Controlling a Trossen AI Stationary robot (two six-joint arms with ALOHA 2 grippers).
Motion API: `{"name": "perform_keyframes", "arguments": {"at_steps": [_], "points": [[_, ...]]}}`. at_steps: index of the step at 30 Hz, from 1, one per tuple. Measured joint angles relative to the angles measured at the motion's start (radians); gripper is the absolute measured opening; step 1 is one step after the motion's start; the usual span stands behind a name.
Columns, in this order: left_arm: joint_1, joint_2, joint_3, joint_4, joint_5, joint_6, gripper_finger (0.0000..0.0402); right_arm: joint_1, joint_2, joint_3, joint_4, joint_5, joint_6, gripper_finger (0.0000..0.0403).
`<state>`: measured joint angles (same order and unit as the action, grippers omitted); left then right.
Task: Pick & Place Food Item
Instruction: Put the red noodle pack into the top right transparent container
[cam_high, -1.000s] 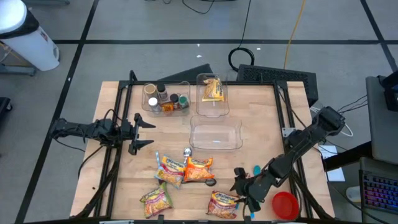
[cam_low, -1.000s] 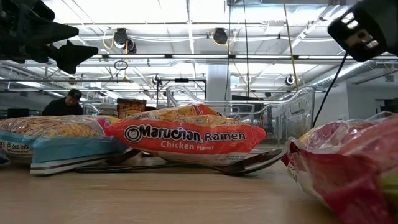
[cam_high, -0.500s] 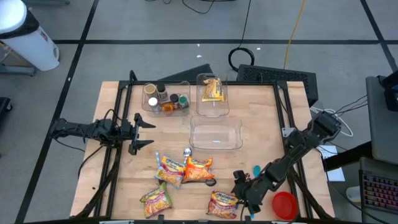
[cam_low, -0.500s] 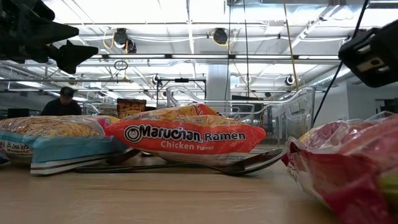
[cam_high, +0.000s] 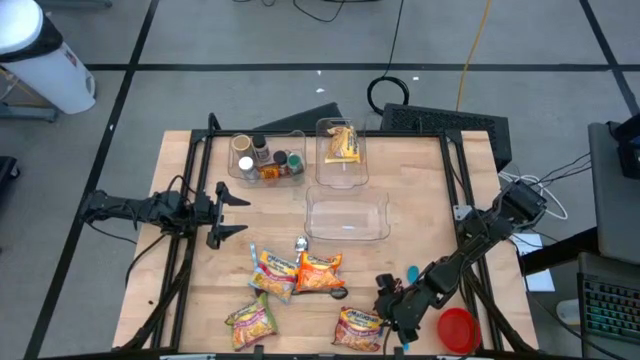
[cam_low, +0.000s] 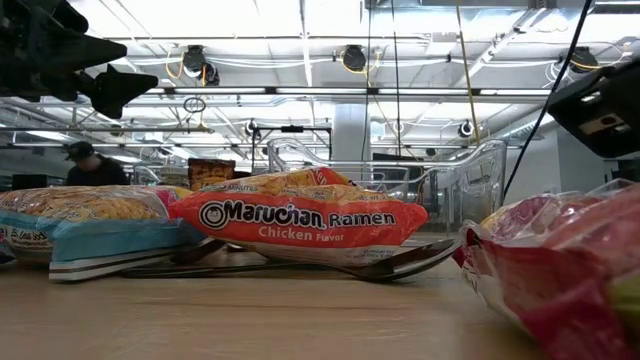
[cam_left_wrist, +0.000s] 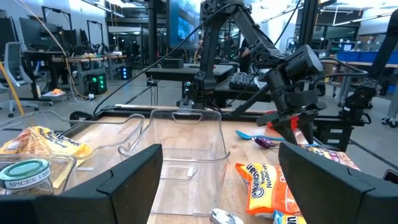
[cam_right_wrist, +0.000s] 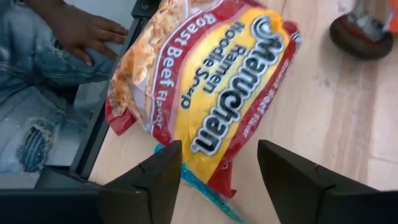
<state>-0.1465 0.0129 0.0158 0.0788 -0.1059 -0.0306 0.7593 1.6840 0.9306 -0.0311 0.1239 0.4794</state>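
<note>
— Ramen packet (cam_high: 358, 328), roast beef flavor: where is it?
— Near the table's (cam_high: 420, 200) front edge, directly under the right hand (cam_high: 392, 307), whose fingers (cam_right_wrist: 152, 180) are spread apart above it.
— What's close by?
— A red bowl (cam_high: 459, 329) just beside it, a blue spoon (cam_high: 411, 273) near, more packets (cam_high: 298, 273) further left. The left hand (cam_high: 228, 210) waits open, well apart.

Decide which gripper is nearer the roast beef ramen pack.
Right. The right gripper hangs open just above the roast beef ramen pack at the table's front edge; the left gripper waits far across the table, beside the spice bin.
</note>
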Motion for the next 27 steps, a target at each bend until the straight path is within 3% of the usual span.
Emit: {"name": "perform_keyframes", "arguments": {"at_steps": [17,27], "points": [[0.0,0.0,0.0,0.0,0.0,0.0,0.0324,-0.005,0.0,-0.042,0.018,-0.022,0.06,0.0096],[0.0,0.0,0.0,0.0,0.0,0.0,0.0324,-0.036,-0.016,-0.042,0.015,-0.021,0.085,0.0004]]}}
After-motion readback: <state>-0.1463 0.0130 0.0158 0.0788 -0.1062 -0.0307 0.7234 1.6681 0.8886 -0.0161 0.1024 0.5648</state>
